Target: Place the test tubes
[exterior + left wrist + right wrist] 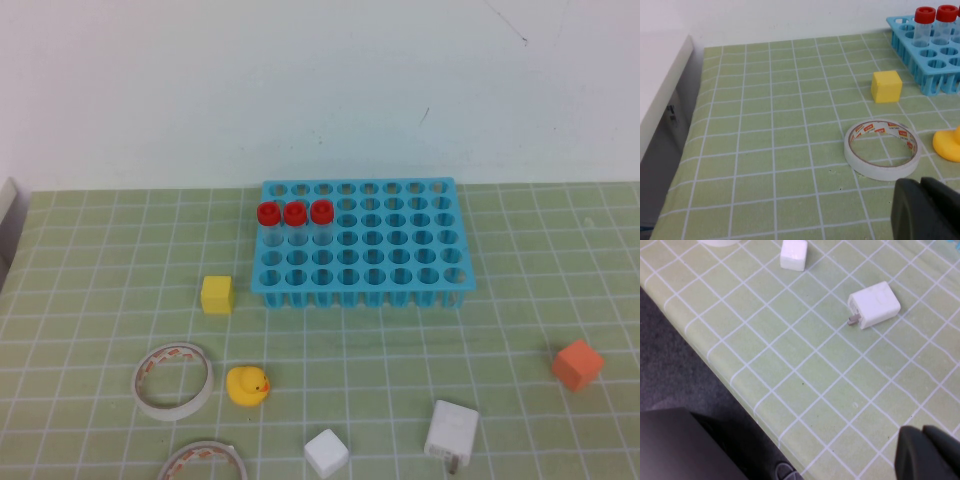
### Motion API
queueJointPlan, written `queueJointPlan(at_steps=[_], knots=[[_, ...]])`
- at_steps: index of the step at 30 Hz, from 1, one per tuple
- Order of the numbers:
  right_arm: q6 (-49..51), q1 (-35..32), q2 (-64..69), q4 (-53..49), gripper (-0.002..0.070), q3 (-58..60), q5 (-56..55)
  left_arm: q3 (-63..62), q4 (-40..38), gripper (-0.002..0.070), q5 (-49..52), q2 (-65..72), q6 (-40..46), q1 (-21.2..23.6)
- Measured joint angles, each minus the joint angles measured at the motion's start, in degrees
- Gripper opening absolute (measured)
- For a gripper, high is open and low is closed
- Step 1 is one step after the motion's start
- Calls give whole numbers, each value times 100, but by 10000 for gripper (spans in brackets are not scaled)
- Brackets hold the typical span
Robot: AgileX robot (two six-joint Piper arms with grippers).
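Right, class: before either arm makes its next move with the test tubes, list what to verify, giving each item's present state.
1. Blue rack upright, many holes free: ok.
2. Three red-capped test tubes seated upright at its left end: ok.
3. Another tube waiting to be placed: cannot tell; none in view.
4. The left gripper, held back at the near side, clear of the tape roll, jaws shut and empty: ok.
5. The right gripper, over the mat's near edge by the white charger, jaws shut and empty: ok.
6. The yellow block apart from the rack: ok.
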Motion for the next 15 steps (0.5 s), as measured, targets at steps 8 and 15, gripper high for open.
queueJointPlan(at_steps=[8,15], knots=[[0,0,0,0,-1,0,0,0,0,-1,0,0,0,0],[-63,0,-63,-55,-1,0,0,0,0,-1,13,0,0,0]])
